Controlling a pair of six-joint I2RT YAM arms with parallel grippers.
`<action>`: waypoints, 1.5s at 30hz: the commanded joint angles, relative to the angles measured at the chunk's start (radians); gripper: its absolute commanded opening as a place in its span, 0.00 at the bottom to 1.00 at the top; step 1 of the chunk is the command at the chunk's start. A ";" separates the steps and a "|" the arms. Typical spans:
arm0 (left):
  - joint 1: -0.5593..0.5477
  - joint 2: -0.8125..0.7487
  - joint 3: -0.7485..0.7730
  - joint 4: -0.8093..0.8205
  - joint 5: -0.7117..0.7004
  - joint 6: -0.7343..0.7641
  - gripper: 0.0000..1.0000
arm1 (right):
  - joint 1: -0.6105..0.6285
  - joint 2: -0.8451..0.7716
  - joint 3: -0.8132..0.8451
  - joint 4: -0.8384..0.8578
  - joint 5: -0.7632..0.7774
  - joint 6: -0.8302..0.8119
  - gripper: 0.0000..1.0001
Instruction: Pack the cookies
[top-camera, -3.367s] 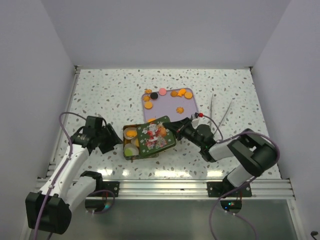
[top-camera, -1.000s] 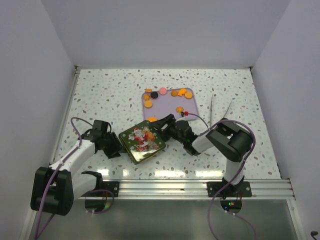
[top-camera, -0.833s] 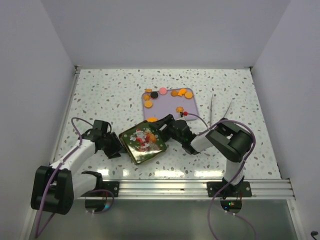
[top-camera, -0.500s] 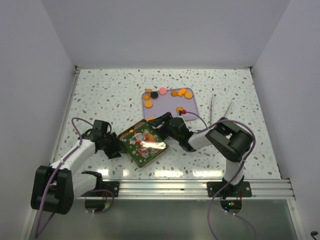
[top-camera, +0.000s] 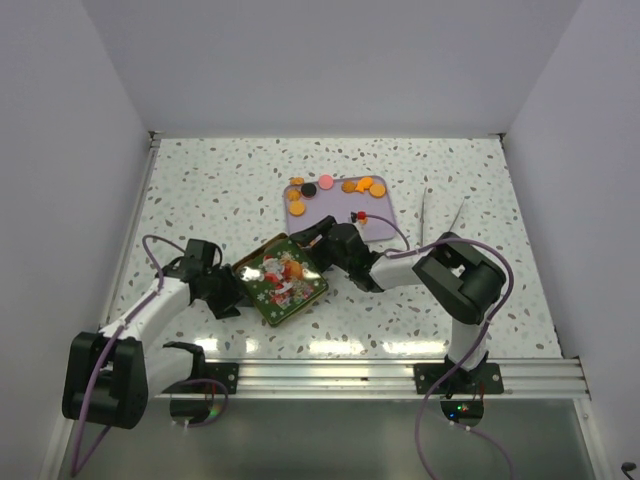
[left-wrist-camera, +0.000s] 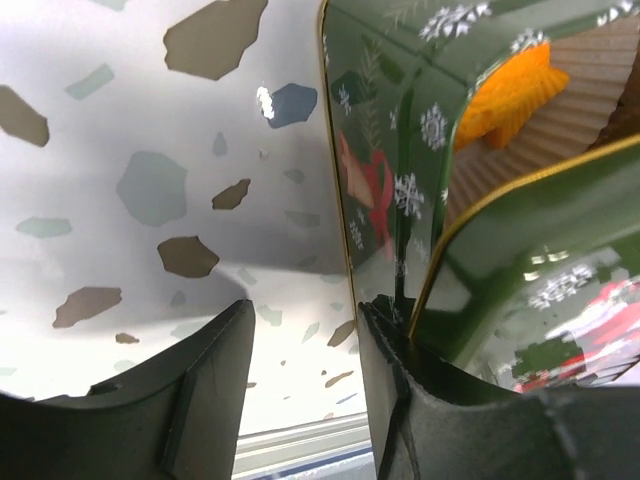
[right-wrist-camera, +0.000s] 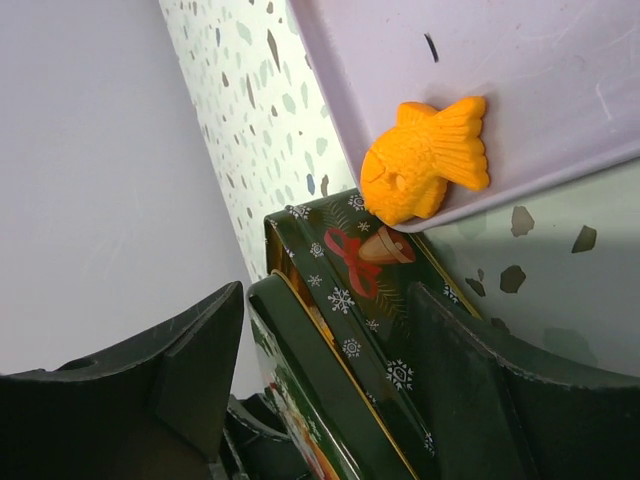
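The green Christmas tin (top-camera: 282, 280) lies near the table's front, with its Santa lid (left-wrist-camera: 520, 250) resting askew on top and one edge raised. Inside the tin an orange fish cookie (left-wrist-camera: 505, 95) shows under that edge. My left gripper (top-camera: 230, 290) (left-wrist-camera: 305, 310) is open at the tin's left corner, its right finger against the tin wall. My right gripper (top-camera: 313, 238) (right-wrist-camera: 328, 300) is open astride the lid's edge and the tin's far wall. More cookies (top-camera: 374, 187) lie on the purple tray (top-camera: 340, 218), orange, black (top-camera: 309, 189) and pink (top-camera: 326, 181). A fish cookie (right-wrist-camera: 430, 160) sits at the tray's (right-wrist-camera: 500, 60) rim.
Two thin metal tongs (top-camera: 425, 215) lie on the speckled table to the right of the tray. White walls close in the left, right and far sides. An aluminium rail (top-camera: 330, 372) runs along the near edge.
The lid, earlier held beside the open tin, now covers it. In the last second my right gripper moved left and away, turning the tin slightly. My left jaws narrowed a little.
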 joint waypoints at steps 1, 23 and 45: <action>-0.002 -0.036 0.074 0.055 0.060 -0.015 0.53 | 0.042 -0.006 0.051 0.008 -0.027 0.033 0.70; -0.003 -0.165 0.220 -0.208 -0.023 0.040 0.48 | 0.010 0.089 0.134 -0.008 -0.035 0.067 0.69; -0.003 -0.012 0.109 -0.162 -0.050 0.034 0.48 | 0.004 0.120 0.137 -0.007 -0.061 0.053 0.69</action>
